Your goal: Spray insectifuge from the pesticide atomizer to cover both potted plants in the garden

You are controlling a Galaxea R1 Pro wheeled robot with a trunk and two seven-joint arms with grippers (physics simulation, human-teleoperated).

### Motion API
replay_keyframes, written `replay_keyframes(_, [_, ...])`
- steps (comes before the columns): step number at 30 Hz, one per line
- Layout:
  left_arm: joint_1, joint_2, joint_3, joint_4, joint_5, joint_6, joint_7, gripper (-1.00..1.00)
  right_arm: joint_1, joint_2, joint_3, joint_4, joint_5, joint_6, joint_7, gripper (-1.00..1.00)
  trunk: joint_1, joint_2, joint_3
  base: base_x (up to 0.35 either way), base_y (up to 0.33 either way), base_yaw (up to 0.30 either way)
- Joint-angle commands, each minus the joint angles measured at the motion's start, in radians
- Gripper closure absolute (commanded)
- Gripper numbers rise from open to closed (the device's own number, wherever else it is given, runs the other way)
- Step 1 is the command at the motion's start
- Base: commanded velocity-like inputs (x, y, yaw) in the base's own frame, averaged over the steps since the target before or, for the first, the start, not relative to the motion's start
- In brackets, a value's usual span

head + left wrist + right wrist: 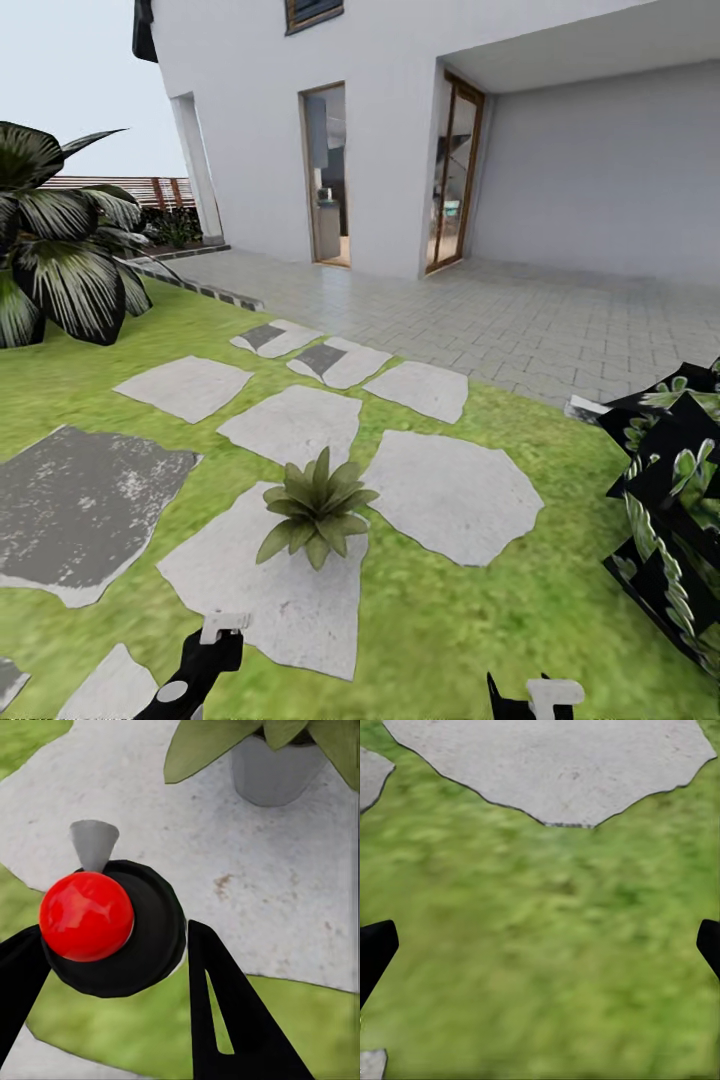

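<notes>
From the head view, a potted plant, a low rosette of pointed green leaves, sits on a pale stepping stone in the lawn, with more grey stones around it and a paved terrace running up to a white house with two glazed doors. A tall palm-like plant stands at the left with a brown slatted fence behind it, and a dark leafy bush fills the right edge. At the bottom edge the left gripper rises with a small white head at its top, just short of the plant's stone, and the tip of the right gripper peeks up further right. The left wrist view gives what the head view cannot: the pesticide atomizer seen end-on, a round black body with a red ball on it and a grey nozzle cone, clamped between the two black fingers; beyond it lies the stone, and the plant's grey pot under broad leaves, which the head view hides. No whitish specks can be made out on the leaves. The right wrist view looks down on blurred grass and the edge of a stone; its fingers show at opposite edges, wide apart, holding nothing.
</notes>
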Motion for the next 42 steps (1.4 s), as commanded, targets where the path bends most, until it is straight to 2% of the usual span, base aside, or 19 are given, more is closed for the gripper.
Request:
replay_keyframes(1, [-0.002, 0.002, -0.008, -0.001, -0.004, 0.002, -0.001, 1.00, -0.001, -0.001, -0.003, -0.003, 0.006, -0.002, 0.003, -1.00, 0.000, 0.000, -0.001, -0.014, -0.010, 0.004])
replay_keyframes(4, [-0.005, 0.009, -0.030, -0.003, -0.019, 0.016, -0.020, 1.00, -0.001, -0.005, 0.020, -0.023, 0.031, -0.001, 0.005, -1.00, 0.000, 0.000, -0.001, -0.007, -0.006, 0.002])
replay_keyframes(7, [-0.007, 0.023, -0.078, -0.003, -0.067, 0.026, -0.100, 1.00, -0.001, -0.007, 0.103, -0.079, 0.142, 0.014, 0.005, -1.00, 0.000, 0.000, -0.001, -0.002, -0.001, 0.001])
replay_keyframes(8, [-0.007, 0.033, -0.098, -0.002, -0.104, 0.030, -0.163, 1.00, -0.001, -0.007, 0.139, -0.113, 0.212, 0.042, 0.005, -1.00, 0.000, 0.000, -0.001, 0.000, 0.000, 0.000])
replay_keyframes(9, [-0.009, 0.041, -0.108, -0.002, -0.134, 0.037, -0.208, 1.00, -0.001, -0.006, 0.155, -0.135, 0.260, 0.074, 0.005, -1.00, 0.000, 0.000, -0.001, 0.000, 0.000, 0.000])
replay_keyframes(11, [-0.012, 0.054, -0.116, -0.003, -0.183, 0.054, -0.278, 1.00, -0.004, -0.004, 0.168, -0.168, 0.324, 0.136, 0.016, -1.00, 0.000, 0.000, -0.001, 0.000, 0.000, 0.000])
replay_keyframes(14, [-0.021, 0.089, -0.121, -0.014, -0.275, 0.108, -0.417, 1.00, -0.021, -0.001, 0.179, -0.250, 0.407, 0.262, 0.151, -1.00, 0.000, 0.000, -0.001, 0.000, 0.000, 0.000])
replay_keyframes(15, [-0.023, 0.096, -0.121, -0.019, -0.286, 0.114, -0.438, 1.00, -0.025, -0.001, 0.180, -0.265, 0.414, 0.278, 0.184, -1.00, 0.000, 0.000, -0.001, 0.000, 0.000, 0.000])
replay_keyframes(18, [-0.037, 0.131, -0.123, -0.060, -0.339, 0.133, -0.564, 1.00, -0.049, -0.001, 0.181, -0.341, 0.435, 0.343, 0.372, -1.00, 0.000, 0.000, -0.001, 0.000, 0.000, 0.000])
replay_keyframes(20, [-0.040, 0.143, -0.123, -0.082, -0.364, 0.137, -0.622, 1.00, -0.064, -0.001, 0.181, -0.359, 0.439, 0.362, 0.441, -1.00, 0.000, 0.000, -0.001, 0.000, 0.000, 0.000])
replay_keyframes(21, [-0.041, 0.151, -0.124, -0.104, -0.391, 0.139, -0.667, 1.00, -0.081, -0.001, 0.182, -0.369, 0.441, 0.374, 0.493, -1.00, 0.000, 0.000, -0.001, 0.000, 0.000, 0.000])
replay_keyframes(24, [-0.044, 0.158, -0.123, -0.130, -0.445, 0.142, -0.715, 1.00, -0.107, -0.001, 0.182, -0.374, 0.442, 0.383, 0.563, -1.00, 0.000, 0.000, -0.001, 0.000, 0.000, 0.000])
replay_keyframes(28, [-0.059, 0.152, -0.124, -0.146, -0.549, 0.160, -0.776, 1.00, -0.126, 0.003, 0.186, -0.377, 0.443, 0.387, 0.645, -1.00, 0.000, 0.000, -0.001, 0.000, 0.000, 0.000])
replay_keyframes(29, [-0.062, 0.149, -0.124, -0.146, -0.571, 0.167, -0.798, 1.00, -0.127, 0.006, 0.192, -0.378, 0.444, 0.387, 0.653, -1.00, 0.000, 0.000, -0.001, 0.000, 0.000, 0.000])
replay_keyframes(30, [-0.068, 0.144, -0.124, -0.148, -0.609, 0.174, -0.839, 1.00, -0.130, 0.025, 0.229, -0.378, 0.446, 0.387, 0.668, -1.00, 0.000, 0.000, -0.001, 0.000, 0.000, 0.000])
replay_keyframes(31, [-0.072, 0.141, -0.124, -0.149, -0.645, 0.177, -0.862, 1.00, -0.139, 0.042, 0.274, -0.378, 0.447, 0.388, 0.686, 1.00, 0.000, 0.000, -0.001, 0.000, 0.000, 0.000])
replay_keyframes(34, [-0.081, 0.127, -0.125, -0.149, -0.691, 0.178, -0.877, 1.00, -0.154, 0.061, 0.300, -0.378, 0.446, 0.389, 0.716, 1.00, 0.000, 0.000, -0.001, 0.000, 0.000, 0.000])
replay_keyframes(38, [-0.084, 0.101, -0.125, -0.149, -0.735, 0.179, -0.882, 1.00, -0.161, 0.084, 0.307, -0.379, 0.447, 0.389, 0.781, 1.00, 0.000, 0.000, -0.001, 0.000, 0.000, 0.000])
replay_keyframes(42, [-0.084, 0.066, -0.125, -0.149, -0.797, 0.180, -0.883, 1.00, -0.164, 0.099, 0.308, -0.379, 0.447, 0.390, 0.801, 1.00, 0.000, 0.000, -0.001, 0.000, 0.000, 0.000])
